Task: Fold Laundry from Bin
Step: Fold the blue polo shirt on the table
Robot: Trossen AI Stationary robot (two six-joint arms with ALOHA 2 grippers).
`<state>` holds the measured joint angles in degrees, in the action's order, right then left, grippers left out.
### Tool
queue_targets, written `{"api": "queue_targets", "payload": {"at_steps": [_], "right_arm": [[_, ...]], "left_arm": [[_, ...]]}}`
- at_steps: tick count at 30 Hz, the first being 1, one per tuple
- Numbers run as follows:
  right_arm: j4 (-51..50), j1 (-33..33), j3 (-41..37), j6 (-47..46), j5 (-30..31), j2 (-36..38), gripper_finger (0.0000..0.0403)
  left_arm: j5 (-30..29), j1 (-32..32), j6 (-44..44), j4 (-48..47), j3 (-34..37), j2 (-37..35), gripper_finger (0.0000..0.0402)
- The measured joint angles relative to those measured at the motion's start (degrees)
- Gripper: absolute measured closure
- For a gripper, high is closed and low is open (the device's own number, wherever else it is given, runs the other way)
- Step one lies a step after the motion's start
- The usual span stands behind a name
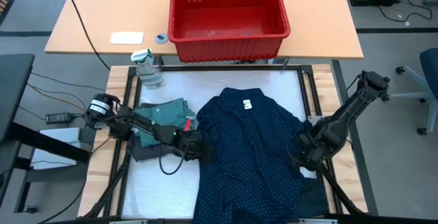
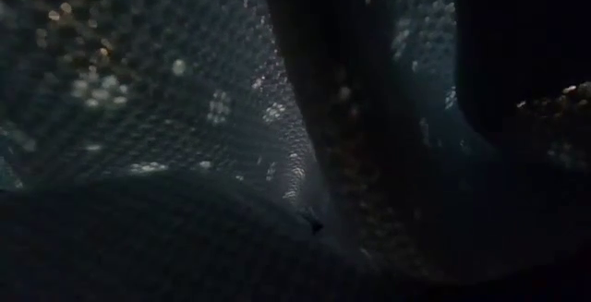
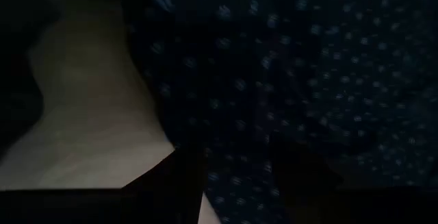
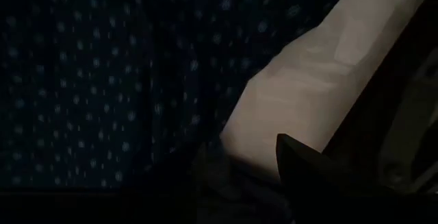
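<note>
A navy dotted shirt [image 1: 250, 148] lies spread on the white table cover, collar and white label [image 1: 247, 103] toward the far side. Its lower part reaches the near edge and fills the low view [image 2: 231, 108]. My left gripper [image 1: 202, 148] stands open over the shirt's left edge [image 3: 171, 114], slanting down. My right gripper [image 1: 299, 154] stands open over its right edge [image 4: 226, 114], pointing steeply down. Whether either one touches the cloth cannot be told. Folded teal-green and dark grey pieces [image 1: 161, 118] lie stacked at the left. The red bin [image 1: 229, 15] stands beyond the far edge.
A spray bottle [image 1: 148, 70] stands at the table's far left corner. The bin rests on a wooden table [image 1: 96, 18] with a white pad [image 1: 126, 38] and a small round thing [image 1: 161, 38]. Bare white cover [image 1: 198, 87] shows between the shirt and the far edge.
</note>
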<state>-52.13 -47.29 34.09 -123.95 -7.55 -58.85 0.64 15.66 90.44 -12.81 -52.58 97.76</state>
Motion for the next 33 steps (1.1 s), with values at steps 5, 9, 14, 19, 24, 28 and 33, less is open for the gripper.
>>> {"api": "queue_targets", "payload": {"at_steps": [5,9,14,19,24,28,33], "right_arm": [[-1.04,-1.01,-0.76,-1.05,1.18,-0.02,0.0217],[-0.35,-1.03,-0.81,-1.68,3.61,-0.02,0.0217],[-2.57,-1.05,-0.81,-1.54,5.22,-0.75,0.0217],[-2.55,-1.1,-0.81,-1.04,5.48,-2.84,0.0217],[3.01,-0.96,-2.06,-1.14,6.62,-4.79,0.0217],[9.25,-0.94,-3.8,-1.87,9.15,-6.37,0.0217],[8.78,0.08,-5.01,-1.22,11.53,-10.18,0.0217]], "left_arm": [[-2.09,0.72,3.83,-2.37,0.49,-0.02,0.0236],[-1.9,1.48,3.62,-4.51,-1.14,-1.29,0.0236],[-4.25,2.68,4.23,-11.02,-3.25,-0.27,0.0236],[-6.13,2.88,4.94,-10.51,-3.3,2.32,0.0211],[-6.85,2.47,3.2,-5.79,-3.31,4.52,0.0176],[-7.51,2.18,2.96,-3.53,-3.24,4.69,0.0169],[-9.63,2.29,1.66,-2.89,-3.35,6.02,0.0187]]}}
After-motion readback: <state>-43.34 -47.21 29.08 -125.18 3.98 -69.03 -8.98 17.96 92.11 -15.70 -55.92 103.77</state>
